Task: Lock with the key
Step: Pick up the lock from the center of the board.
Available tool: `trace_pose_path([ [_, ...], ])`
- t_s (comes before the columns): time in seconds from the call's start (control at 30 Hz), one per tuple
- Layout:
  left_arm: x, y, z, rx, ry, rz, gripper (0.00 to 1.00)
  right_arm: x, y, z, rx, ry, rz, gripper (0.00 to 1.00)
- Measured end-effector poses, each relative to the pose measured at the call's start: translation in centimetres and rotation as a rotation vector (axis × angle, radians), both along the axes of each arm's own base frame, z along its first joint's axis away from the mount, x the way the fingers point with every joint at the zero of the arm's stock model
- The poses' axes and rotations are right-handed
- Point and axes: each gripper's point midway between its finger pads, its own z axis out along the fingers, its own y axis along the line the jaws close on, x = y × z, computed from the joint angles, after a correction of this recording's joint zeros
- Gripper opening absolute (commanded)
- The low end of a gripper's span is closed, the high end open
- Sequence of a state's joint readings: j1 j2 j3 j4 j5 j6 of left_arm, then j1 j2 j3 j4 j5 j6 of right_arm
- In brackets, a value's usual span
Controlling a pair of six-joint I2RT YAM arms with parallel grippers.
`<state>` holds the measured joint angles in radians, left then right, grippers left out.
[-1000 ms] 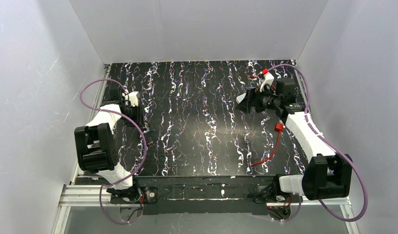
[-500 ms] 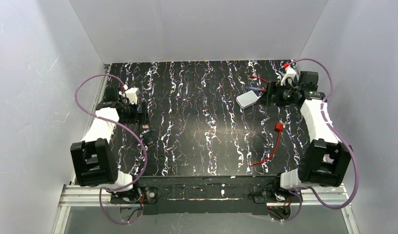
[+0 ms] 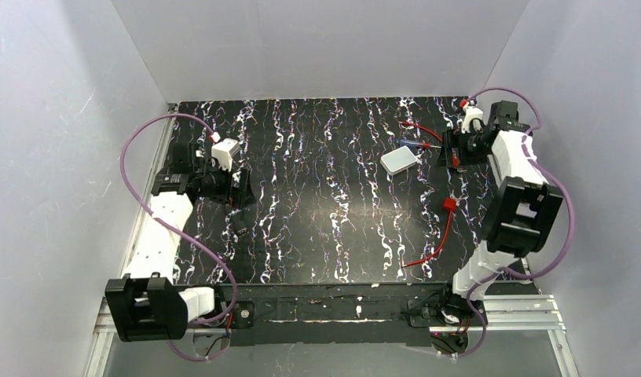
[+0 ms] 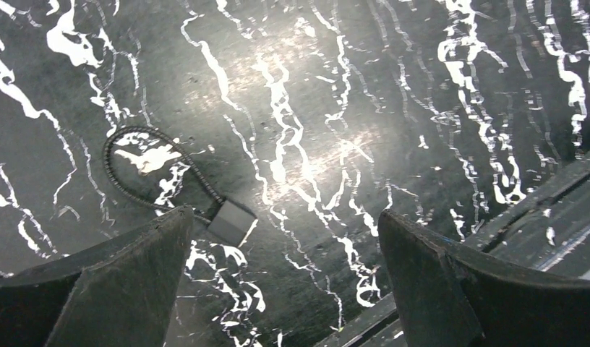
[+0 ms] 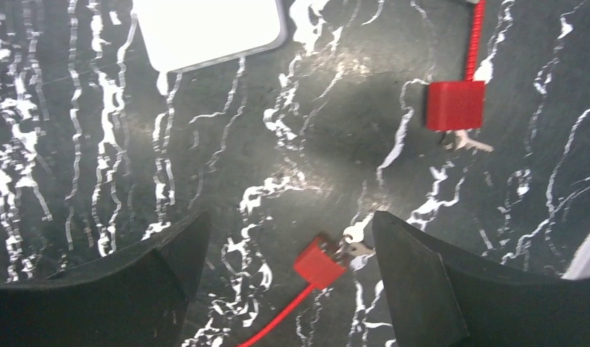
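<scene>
Two grippers in view, both with fingers spread wide and nothing between them. Over the table's left side hangs the left gripper (image 4: 283,217). Flat on the surface below it lies a dark cable lock (image 4: 232,222), a grey block body with black cable in a loop. In the wrist view it sits just off the tip of the left finger.

Toward the far right corner, the right gripper (image 5: 290,217) hangs above two red cable locks. The first red lock (image 5: 319,264) has a small silvery key (image 5: 357,242) touching its body. The second red lock (image 5: 455,105) has a second key (image 5: 471,142) just beside it. A white flat pad (image 5: 205,29) lies apart from them, plain face up. Any print on the lock bodies is too small to read.

The table (image 3: 317,236) has a black top streaked with white, glossy, with patches of glare. Pale plain walls (image 3: 302,47) stand on three sides. An aluminium rail (image 3: 129,310) runs along the near edge.
</scene>
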<state>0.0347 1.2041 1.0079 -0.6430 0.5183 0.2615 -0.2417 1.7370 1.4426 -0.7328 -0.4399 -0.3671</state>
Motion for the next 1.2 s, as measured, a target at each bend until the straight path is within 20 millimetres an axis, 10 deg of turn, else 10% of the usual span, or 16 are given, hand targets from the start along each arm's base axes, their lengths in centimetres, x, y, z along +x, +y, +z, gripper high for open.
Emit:
trace_pose_path([
  [0.5,-1.5,-2.0,1.3,-0.105,-0.022,-0.036,0.98,7.5,-5.9,-6.2,-0.212,0.091,-0.033,0.81],
  [0.87,-1.7,-2.2,1.2,-0.120,-0.013,-0.033,0.98,8.6,-7.0,-10.5,-0.242,0.153,-0.017,0.61],
  [1.2,-1.6,-2.2,1.2,-0.121,-0.017,-0.031,0.98,8.9,-7.1,-10.6,-0.248,0.146,-0.006,0.35],
])
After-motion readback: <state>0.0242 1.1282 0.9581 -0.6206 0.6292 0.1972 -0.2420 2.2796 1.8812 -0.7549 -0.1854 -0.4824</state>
